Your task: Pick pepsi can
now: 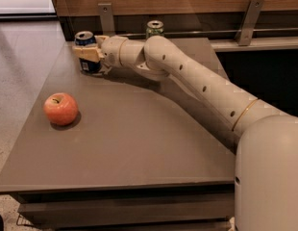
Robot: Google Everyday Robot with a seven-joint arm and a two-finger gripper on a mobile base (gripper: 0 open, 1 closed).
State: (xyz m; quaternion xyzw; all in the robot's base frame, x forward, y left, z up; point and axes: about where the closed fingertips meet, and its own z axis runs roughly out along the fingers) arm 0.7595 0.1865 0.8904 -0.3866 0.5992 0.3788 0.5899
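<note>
The pepsi can (85, 38), dark blue with a silver top, stands at the far left corner of the brown table (139, 143). My gripper (87, 53) reaches in from the right and its yellowish fingers (84, 52) wrap around the can's middle, shut on it. The can's lower part (91, 67) shows below the fingers, at or just above the table top. My white arm (202, 88) stretches across the table from the lower right.
A red apple (60, 109) sits on the table's left side, nearer the front. A light green can (155, 29) stands at the back edge behind my arm. A wooden wall with metal brackets (106, 14) runs behind the table.
</note>
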